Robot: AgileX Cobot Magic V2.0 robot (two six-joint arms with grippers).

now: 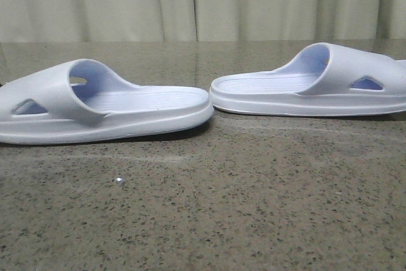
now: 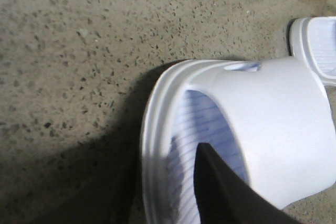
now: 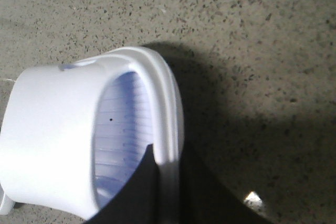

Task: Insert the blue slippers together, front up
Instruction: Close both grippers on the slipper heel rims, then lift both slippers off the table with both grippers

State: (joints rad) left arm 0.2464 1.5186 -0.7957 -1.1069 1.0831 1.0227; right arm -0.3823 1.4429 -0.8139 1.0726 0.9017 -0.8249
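Speckled stone table (image 1: 203, 207) under 2 blue slippers (image 1: 104, 109)

Both slippers, the left slipper (image 1: 104, 109) and the right slipper (image 1: 311, 87), look like soft foam, smooth and matt, with little ridges across the part where the foot goes. The table (image 1: 209, 214) looks like hard stone, speckled with dark dots and a bit shiny. The curtain (image 1: 190, 1) behind is cloth, hanging in soft folds. The gripper finger (image 2: 223, 190) is black, matt and smooth.
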